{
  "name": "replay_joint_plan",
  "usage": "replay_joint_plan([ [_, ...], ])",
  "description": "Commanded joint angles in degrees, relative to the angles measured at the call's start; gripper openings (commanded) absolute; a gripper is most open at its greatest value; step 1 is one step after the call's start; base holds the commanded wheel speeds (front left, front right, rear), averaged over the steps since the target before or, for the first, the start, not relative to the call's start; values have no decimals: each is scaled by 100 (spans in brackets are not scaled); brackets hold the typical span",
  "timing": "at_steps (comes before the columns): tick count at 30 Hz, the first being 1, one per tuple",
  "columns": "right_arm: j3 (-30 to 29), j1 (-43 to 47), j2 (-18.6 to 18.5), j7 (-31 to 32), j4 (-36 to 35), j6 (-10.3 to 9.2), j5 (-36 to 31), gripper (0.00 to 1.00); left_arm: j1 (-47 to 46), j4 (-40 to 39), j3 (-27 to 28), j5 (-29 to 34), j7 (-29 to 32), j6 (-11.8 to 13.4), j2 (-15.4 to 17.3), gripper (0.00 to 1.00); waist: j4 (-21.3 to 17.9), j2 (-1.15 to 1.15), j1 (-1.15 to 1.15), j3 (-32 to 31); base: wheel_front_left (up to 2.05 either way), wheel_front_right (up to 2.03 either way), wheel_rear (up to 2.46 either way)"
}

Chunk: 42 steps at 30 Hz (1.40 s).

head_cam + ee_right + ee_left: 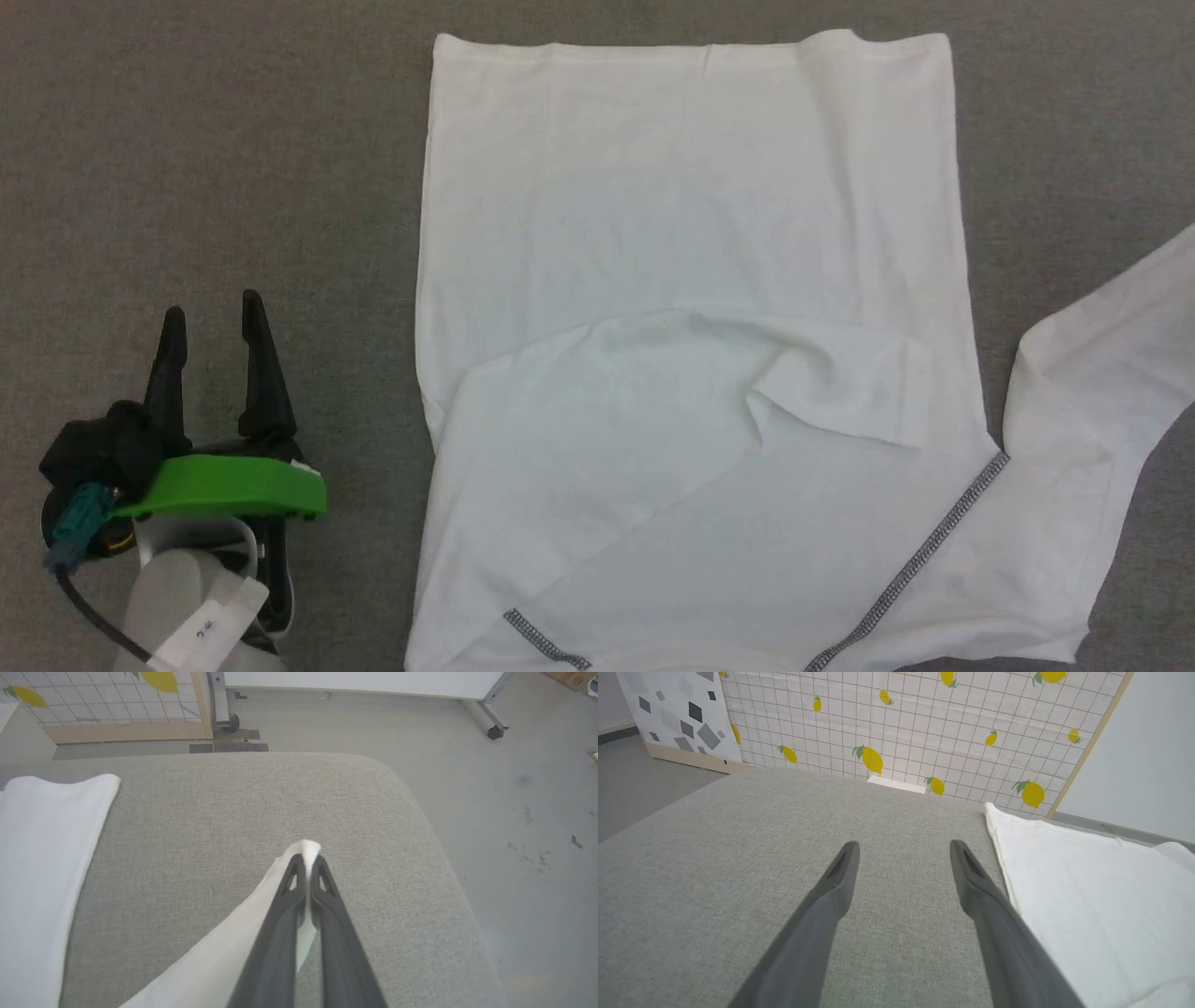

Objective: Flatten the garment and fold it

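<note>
The white garment [691,233] lies spread on the grey cushioned surface, hem at the far side, grey zigzag seams [920,560] near the bottom edge of the head view. One sleeve is folded across its body [672,383]. The other sleeve [1102,373] stretches out to the right. My left gripper [215,322] is open above bare fabric to the left of the garment [1087,891], touching nothing. In the right wrist view my right gripper [308,861] is shut on the end of that white sleeve [306,848], which hangs back from the fingertips.
The grey cushioned surface [738,858] ends in a rounded corner [397,779] with bare floor [514,812] beyond. A lemon-patterned panel [924,728] stands behind its far edge. A wheeled frame [495,730] stands on the floor.
</note>
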Motion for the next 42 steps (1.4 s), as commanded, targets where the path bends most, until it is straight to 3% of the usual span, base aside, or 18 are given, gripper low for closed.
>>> replay_joint_plan([
  [1,-10,211,10,93,-298,-10,12,0,146,21,46,67,-21,-24,-34,100,-302,0,0,-514,0,0,0],
  [15,121,1765,445,1435,-3648,-10,93,0,563,200,-23,117,-21,-103,-107,100,-304,0,0,-1188,0,0,0],
  [19,598,2062,514,1696,-4367,-10,172,0,613,236,-63,110,-22,-122,-122,100,-244,0,0,-1276,0,0,0],
  [24,1720,2139,502,1850,-4780,-10,229,0,621,279,-103,88,-22,-138,-140,100,-187,0,0,-1289,0,0,0],
  [25,2312,2053,490,1861,-4755,-10,271,0,596,298,-124,80,-22,-145,-145,100,-165,0,0,-1284,0,0,0],
  [33,4657,1164,624,1625,-3703,-10,419,0,500,349,-189,60,-22,-169,-163,100,-29,0,0,-1225,0,0,0],
  [37,5483,774,888,1403,-2790,-10,494,0,459,365,-245,50,-22,-183,-172,100,106,0,0,-1160,0,0,0],
  [42,6061,373,1218,1021,-1523,-10,541,0,392,391,-336,17,-22,-199,-186,100,289,0,0,-1007,0,0,0],
])
